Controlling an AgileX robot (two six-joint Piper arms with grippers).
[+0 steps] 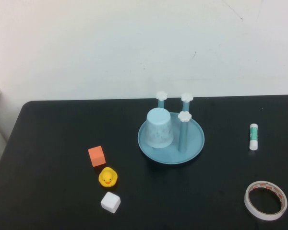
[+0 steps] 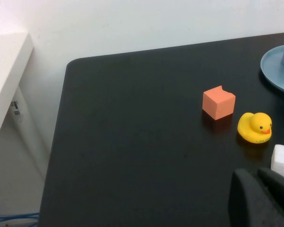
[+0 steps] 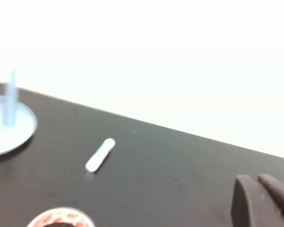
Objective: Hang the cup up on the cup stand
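Note:
The light blue cup sits upside down over the front-left post of the cup stand, a round blue dish. The stand's three other posts stand bare with white flower caps. Neither arm shows in the high view. My left gripper is shut and holds nothing; it hovers over the table's left part, near the white cube, with the stand's rim far off. My right gripper is also shut and holds nothing. It is over the table's right part, far from the stand.
An orange cube, a yellow rubber duck and a white cube lie left of the stand. A glue stick and a tape roll lie to its right. A white wall stands behind the black table.

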